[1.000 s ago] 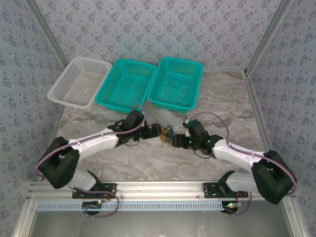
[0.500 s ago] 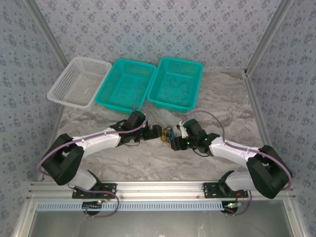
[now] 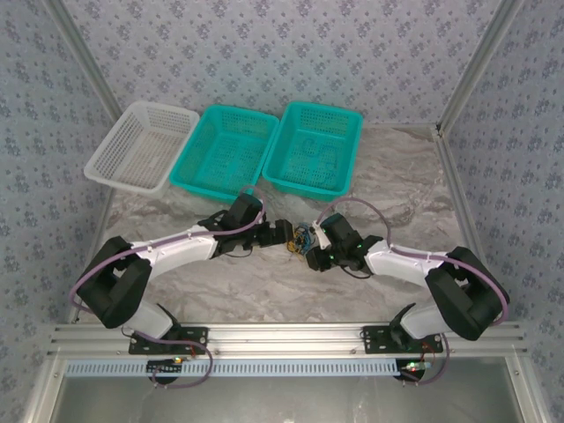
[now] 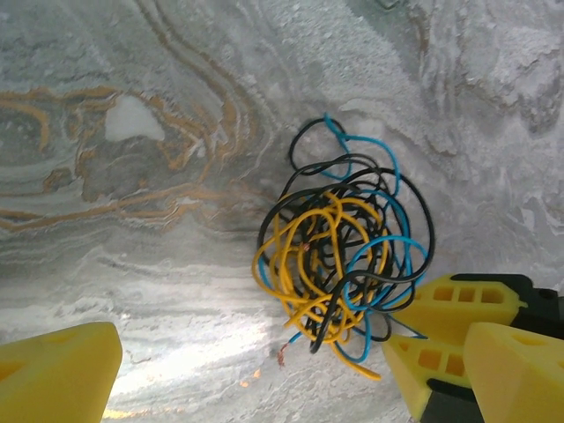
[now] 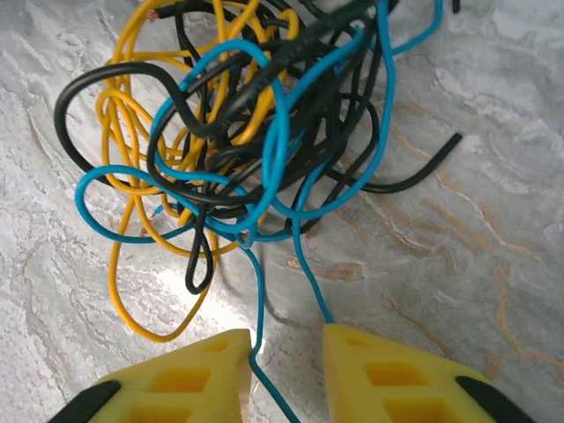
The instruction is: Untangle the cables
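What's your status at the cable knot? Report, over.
Left fingers wide open, facing the cables. Right fingers slightly apart, one blue strand between them. Cables knotted, on the table. Nothing in the way.

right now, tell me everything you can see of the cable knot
The cables are thin, plastic-looking wires, black, yellow and blue, balled into one loose knot lying on the marbled table. Several cut ends stick out. One blue strand trails out between the fingers of the right gripper, whose jaws stand slightly apart around it.
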